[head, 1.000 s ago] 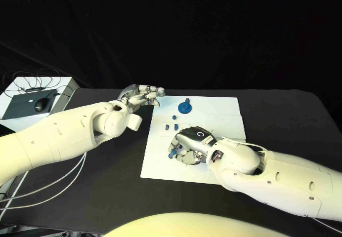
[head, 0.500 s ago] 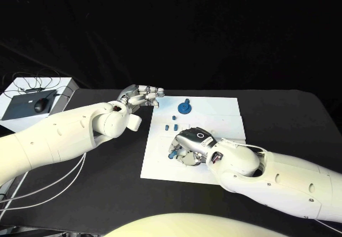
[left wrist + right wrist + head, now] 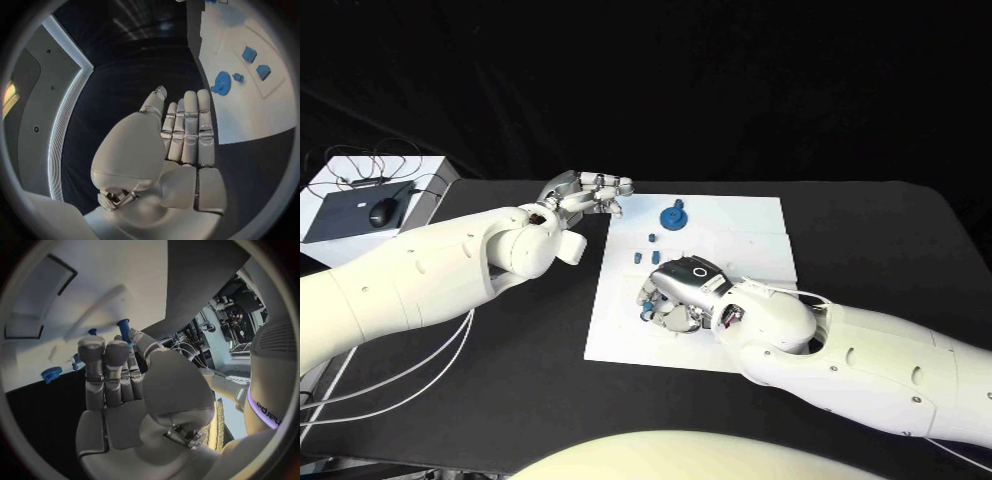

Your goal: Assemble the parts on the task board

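Black table [image 3: 877,230] is covered in the middle by the white task board [image 3: 747,225], a flat rectangular plate with faint recessed outlines. Right hand [image 3: 678,295] is positioned low over the board's near-left part, fingers curled down; a blue peg [image 3: 124,329] is seen pinched at the fingertips [image 3: 91,346] in the right wrist view, upright, its tip sticking out past them. More small blue parts are seen just beside those fingers. Left hand [image 3: 589,192] is held off the board's far-left corner, fingers straight and together, nothing grasped. A blue gear-like disc [image 3: 675,217] with a raised stub is located on the board's far part, well apart from both hands. Small blue parts [image 3: 646,255] are located between the disc and the right hand.
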`<state>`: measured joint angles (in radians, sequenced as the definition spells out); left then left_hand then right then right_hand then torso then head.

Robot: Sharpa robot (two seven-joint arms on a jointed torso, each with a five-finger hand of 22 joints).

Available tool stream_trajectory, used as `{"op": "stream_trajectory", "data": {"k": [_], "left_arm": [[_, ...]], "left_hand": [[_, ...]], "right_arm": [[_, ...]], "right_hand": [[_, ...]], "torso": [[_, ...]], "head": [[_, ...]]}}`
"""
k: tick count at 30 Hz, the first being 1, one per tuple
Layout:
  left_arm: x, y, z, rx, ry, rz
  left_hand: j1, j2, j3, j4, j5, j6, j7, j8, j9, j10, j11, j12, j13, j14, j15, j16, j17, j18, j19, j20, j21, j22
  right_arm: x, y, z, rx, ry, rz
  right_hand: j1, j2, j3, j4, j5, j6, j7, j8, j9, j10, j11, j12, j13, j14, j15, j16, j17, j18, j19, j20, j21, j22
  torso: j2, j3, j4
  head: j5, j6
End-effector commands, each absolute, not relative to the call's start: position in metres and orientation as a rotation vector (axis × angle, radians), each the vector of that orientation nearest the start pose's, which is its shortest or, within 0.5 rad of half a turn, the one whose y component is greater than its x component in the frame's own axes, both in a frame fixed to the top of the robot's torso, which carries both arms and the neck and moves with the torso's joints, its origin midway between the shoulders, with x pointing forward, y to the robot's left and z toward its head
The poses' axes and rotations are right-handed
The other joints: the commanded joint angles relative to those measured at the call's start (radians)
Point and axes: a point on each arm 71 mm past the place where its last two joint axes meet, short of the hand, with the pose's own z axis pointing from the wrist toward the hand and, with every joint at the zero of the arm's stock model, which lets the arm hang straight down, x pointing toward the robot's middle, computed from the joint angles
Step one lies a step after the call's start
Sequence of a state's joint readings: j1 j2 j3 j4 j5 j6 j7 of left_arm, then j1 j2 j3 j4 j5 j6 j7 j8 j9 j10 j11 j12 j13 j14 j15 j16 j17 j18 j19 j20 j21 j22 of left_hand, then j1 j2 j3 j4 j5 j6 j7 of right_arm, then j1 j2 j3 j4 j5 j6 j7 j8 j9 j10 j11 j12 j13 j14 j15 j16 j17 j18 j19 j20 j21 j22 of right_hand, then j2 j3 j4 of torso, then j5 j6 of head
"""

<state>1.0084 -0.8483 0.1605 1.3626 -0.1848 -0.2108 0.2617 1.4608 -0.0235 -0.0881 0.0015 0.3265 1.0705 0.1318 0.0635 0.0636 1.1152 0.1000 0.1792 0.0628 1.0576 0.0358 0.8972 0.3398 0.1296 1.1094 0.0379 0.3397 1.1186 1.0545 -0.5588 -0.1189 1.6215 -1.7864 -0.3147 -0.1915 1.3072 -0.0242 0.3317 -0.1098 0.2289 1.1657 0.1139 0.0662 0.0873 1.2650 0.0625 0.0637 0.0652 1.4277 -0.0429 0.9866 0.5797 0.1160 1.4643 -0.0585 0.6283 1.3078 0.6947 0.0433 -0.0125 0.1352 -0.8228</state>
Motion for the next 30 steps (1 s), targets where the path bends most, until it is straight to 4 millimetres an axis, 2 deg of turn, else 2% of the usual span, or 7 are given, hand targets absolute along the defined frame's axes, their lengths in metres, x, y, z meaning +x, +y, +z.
{"op": "stream_trajectory", "data": {"k": [1, 5, 15, 21, 23, 30], "left_arm": [[0.5027, 0.2597, -0.2191, -1.15, 1.485, -1.423], [0.5027, 0.2599, -0.219, -1.15, 1.485, -1.423], [0.5026, 0.2599, -0.2191, -1.151, 1.488, -1.423], [0.5026, 0.2604, -0.2192, -1.152, 1.489, -1.422], [0.5026, 0.2606, -0.2192, -1.152, 1.489, -1.421], [0.5026, 0.2608, -0.2193, -1.152, 1.489, -1.421]], "left_hand": [[0.002, 0.009, -0.002, -0.001, -0.002, -0.001, -0.001, 0.006, 0.001, -0.009, 0.0, 0.007, 0.001, 0.003, -0.002, -0.004, 0.002, 0.002, 0.006, 0.001, -0.003, 0.001], [0.002, 0.009, -0.002, -0.001, -0.002, -0.001, -0.001, 0.006, 0.001, -0.009, 0.0, 0.007, 0.001, 0.003, -0.002, -0.004, 0.002, 0.002, 0.006, 0.001, -0.003, 0.001], [0.002, 0.009, -0.002, -0.001, -0.002, -0.001, -0.001, 0.006, 0.001, -0.009, 0.0, 0.007, 0.001, 0.003, -0.002, -0.004, 0.002, 0.002, 0.006, 0.001, -0.003, 0.001], [0.002, 0.009, -0.002, -0.001, -0.002, -0.001, -0.001, 0.006, 0.001, -0.009, 0.0, 0.007, 0.001, 0.003, -0.002, -0.004, 0.002, 0.002, 0.006, 0.001, -0.003, 0.001], [0.002, 0.009, -0.002, -0.001, -0.002, -0.001, -0.001, 0.006, 0.001, -0.009, 0.0, 0.007, 0.001, 0.003, -0.002, -0.004, 0.002, 0.002, 0.006, 0.001, -0.003, 0.001], [0.002, 0.009, -0.002, -0.001, -0.002, -0.001, -0.001, 0.006, 0.001, -0.009, 0.0, 0.007, 0.001, 0.003, -0.002, -0.004, 0.002, 0.002, 0.006, 0.001, -0.003, 0.001]], "right_arm": [[0.391, -0.0325, -0.2536, -0.558, 1.662, 0.847], [0.3914, -0.031, -0.2559, -0.539, 1.661, 0.857], [0.3897, -0.0315, -0.2559, -0.509, 1.648, 0.89], [0.3881, -0.0341, -0.2549, -0.497, 1.636, 0.905], [0.3873, -0.0349, -0.2544, -0.494, 1.633, 0.909], [0.3847, -0.0363, -0.2526, -0.48, 1.613, 0.926]], "right_hand": [[-0.015, -0.03, -0.017, 0.009, -0.005, -0.01, 0.0, -0.004, -0.012, 0.001, -0.009, -0.004, -0.004, -0.001, 0.002, -0.007, -0.002, 0.019, 0.051, 0.003, -0.008, 0.076], [-0.018, -0.046, -0.039, 0.029, 0.0, -0.042, 0.005, -0.004, -0.019, -0.029, 0.0, -0.004, -0.004, 0.0, 0.008, -0.008, -0.005, 0.022, 0.051, 0.008, -0.02, 0.073], [-0.018, -0.078, -0.117, 0.066, 0.01, -0.063, 0.001, -0.004, -0.019, -0.071, 0.011, -0.004, -0.003, -0.003, 0.016, -0.014, -0.014, 0.033, 0.05, 0.017, -0.068, 0.064], [0.001, -0.07, -0.202, 0.077, 0.014, -0.07, 0.0, -0.004, -0.019, -0.086, 0.014, -0.003, -0.003, -0.002, 0.018, -0.02, -0.019, 0.037, 0.051, 0.021, -0.093, 0.06], [0.017, -0.057, -0.242, 0.081, 0.014, -0.068, 0.0, -0.005, -0.019, -0.087, 0.014, -0.004, -0.003, -0.001, 0.018, -0.021, -0.02, 0.038, 0.053, 0.022, -0.098, 0.062], [0.021, -0.057, -0.25, 0.079, 0.015, -0.069, -0.001, -0.005, -0.019, -0.087, 0.014, -0.003, -0.003, -0.002, 0.018, -0.021, -0.02, 0.038, 0.053, 0.022, -0.099, 0.062]], "torso": [[0.001, -0.0002, 0.0019], [0.0, 0.0001, 0.0007], [-0.001, 0.0005, -0.001], [0.0, 0.0011, -0.0003], [0.0, 0.0008, -0.0003], [0.0, 0.0012, -0.0006]], "head": [[0.0, 0.0], [0.002, -0.002], [0.003, -0.004], [0.004, -0.004], [0.004, -0.004], [0.005, -0.003]]}}
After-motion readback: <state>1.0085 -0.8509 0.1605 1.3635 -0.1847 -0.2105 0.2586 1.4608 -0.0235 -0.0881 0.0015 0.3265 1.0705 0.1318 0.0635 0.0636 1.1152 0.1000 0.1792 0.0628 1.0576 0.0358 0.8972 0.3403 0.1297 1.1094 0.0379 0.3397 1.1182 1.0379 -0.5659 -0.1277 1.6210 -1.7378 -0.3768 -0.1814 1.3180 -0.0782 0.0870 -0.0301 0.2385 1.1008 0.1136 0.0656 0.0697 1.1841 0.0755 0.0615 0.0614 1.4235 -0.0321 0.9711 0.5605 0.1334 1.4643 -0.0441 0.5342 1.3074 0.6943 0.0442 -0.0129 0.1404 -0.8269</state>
